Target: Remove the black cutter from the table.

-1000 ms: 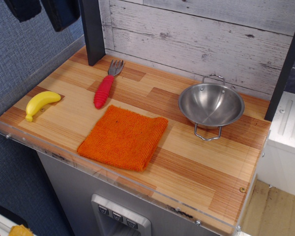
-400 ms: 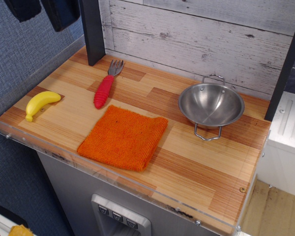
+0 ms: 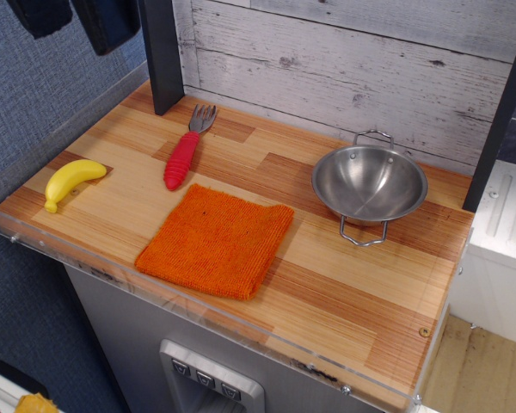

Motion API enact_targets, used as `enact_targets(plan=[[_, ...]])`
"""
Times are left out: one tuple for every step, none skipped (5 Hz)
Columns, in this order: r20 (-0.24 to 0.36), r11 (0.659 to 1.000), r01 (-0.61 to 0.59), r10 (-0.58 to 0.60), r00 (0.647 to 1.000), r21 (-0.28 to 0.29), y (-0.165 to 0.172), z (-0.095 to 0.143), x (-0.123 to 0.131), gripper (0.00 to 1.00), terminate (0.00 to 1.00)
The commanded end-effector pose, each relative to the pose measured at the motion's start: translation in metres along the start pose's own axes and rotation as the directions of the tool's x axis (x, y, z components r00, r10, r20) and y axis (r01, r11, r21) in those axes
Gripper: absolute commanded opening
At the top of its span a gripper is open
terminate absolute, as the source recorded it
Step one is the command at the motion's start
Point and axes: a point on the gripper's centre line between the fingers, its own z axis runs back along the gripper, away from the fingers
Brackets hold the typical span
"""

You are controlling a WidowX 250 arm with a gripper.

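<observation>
No black cutter is seen on the striped wood-plank table (image 3: 344,284); gripper in view at the top left, open. Target must be located before reaching.

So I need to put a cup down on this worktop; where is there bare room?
The widest bare wood is the table's front right corner, right of the orange cloth and in front of the steel bowl. A smaller patch lies between the fork and bowl. The left end, around the banana, is tighter.
</observation>
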Motion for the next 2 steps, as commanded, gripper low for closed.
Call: enact_targets(plan=[[0.024, 1.0, 0.007, -0.007, 1.0, 0.017, -0.0029, 0.0067, 0.0016, 1.0, 0.0], [0.024, 1.0, 0.007, -0.007, 1.0, 0.017, -0.0029, 0.0067, 0.0016, 1.0, 1.0]])
